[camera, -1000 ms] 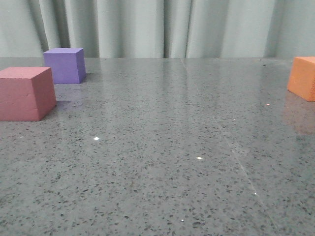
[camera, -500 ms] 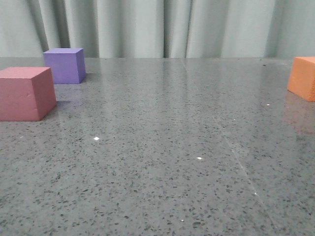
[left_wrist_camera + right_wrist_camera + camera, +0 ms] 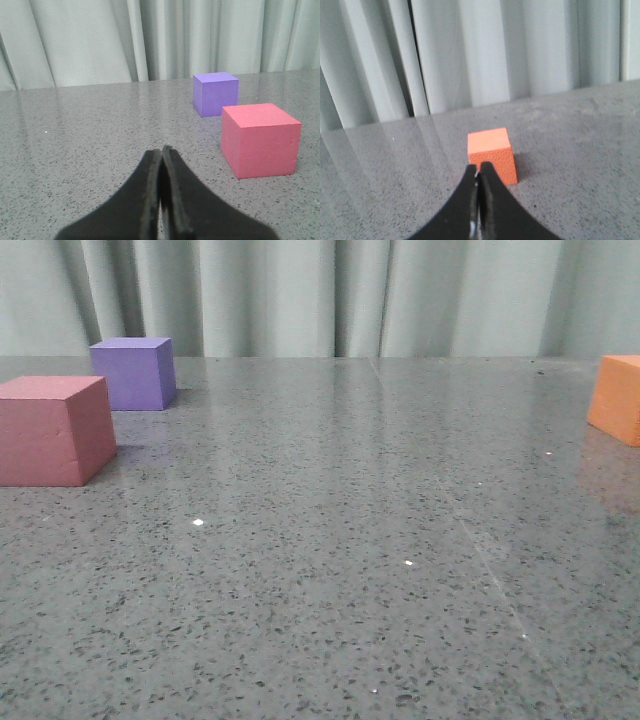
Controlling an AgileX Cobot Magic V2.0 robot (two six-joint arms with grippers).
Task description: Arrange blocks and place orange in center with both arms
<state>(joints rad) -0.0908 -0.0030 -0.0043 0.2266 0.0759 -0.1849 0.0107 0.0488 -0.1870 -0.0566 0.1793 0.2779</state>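
Your right pincer is pressed closed on nothing, and the pebbled orange cube sits on the table just beyond its tips. Your left pincer is closed and empty too. The pink cube and, farther back, the purple cube stand off to its side. In the front view orange sits at the table's far right edge; open table spans the middle.

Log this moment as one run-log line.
left gripper shut, empty, short of pink-red cube and purple cube | right gripper shut, empty, facing orange cube | centre unfilled
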